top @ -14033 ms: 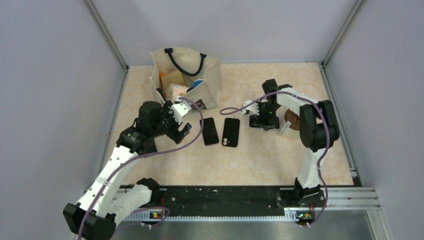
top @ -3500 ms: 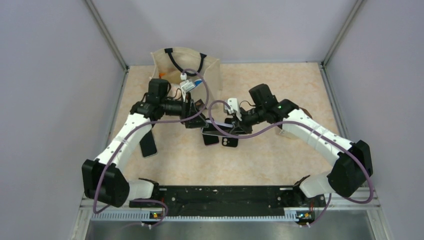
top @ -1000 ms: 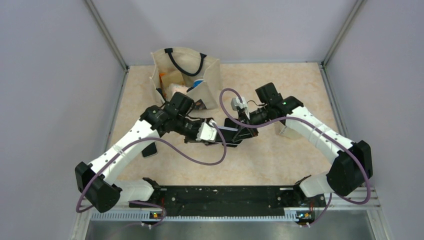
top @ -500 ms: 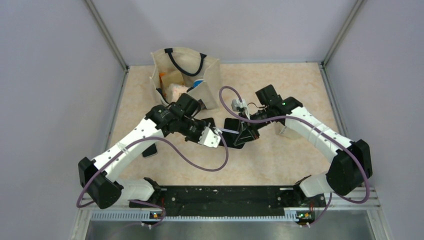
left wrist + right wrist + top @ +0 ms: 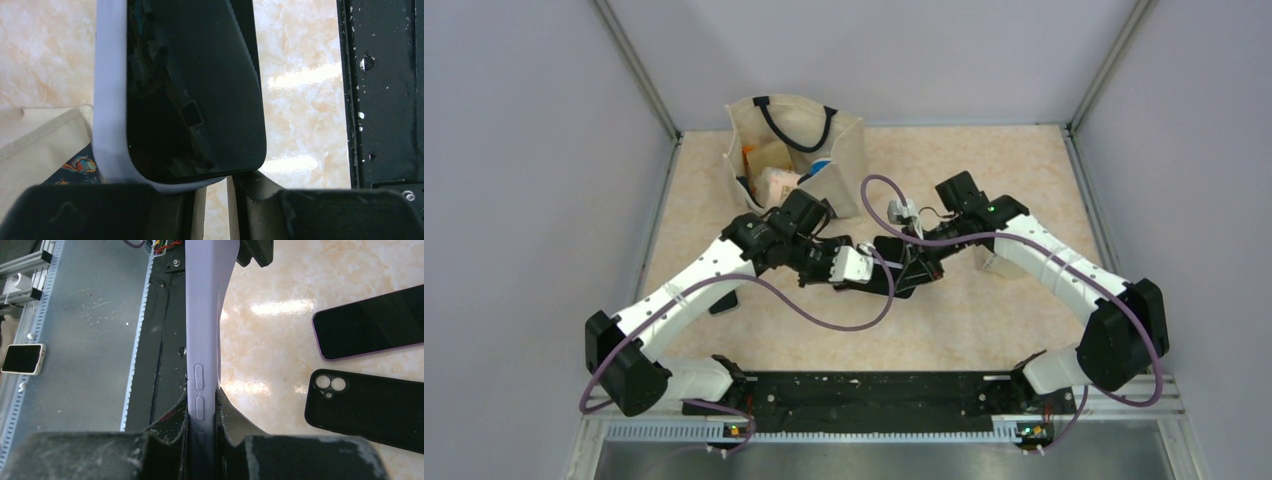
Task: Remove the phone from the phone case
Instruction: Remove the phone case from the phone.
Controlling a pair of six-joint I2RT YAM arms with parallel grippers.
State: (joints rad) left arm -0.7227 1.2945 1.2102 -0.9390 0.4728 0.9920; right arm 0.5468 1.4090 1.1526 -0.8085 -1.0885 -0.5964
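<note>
A phone (image 5: 195, 85) with a dark screen sits in a lavender phone case (image 5: 107, 100) and is held in the air between both grippers (image 5: 886, 270). My right gripper (image 5: 202, 405) is shut on the case's (image 5: 202, 315) side edge, beside its buttons; from above that gripper (image 5: 911, 268) is on the phone's right. My left gripper (image 5: 215, 187) is at the phone's near end, its jaws a narrow slit with table showing through. The phone hides its tips, so a pinch on the case cannot be seen. From above, that left gripper (image 5: 862, 268) meets the phone's left end.
Below the grippers, a second phone (image 5: 370, 322) with a purple rim and an empty black case (image 5: 367, 410) lie on the table. A cream tote bag (image 5: 794, 150) stands at the back left. The black rail (image 5: 874, 385) runs along the near edge. Another dark phone (image 5: 723, 301) lies under the left arm.
My left gripper has moved well to the right, closer against the phone's end, and its jaws have narrowed a lot. The right gripper has closed on the case and risen well above the table.
</note>
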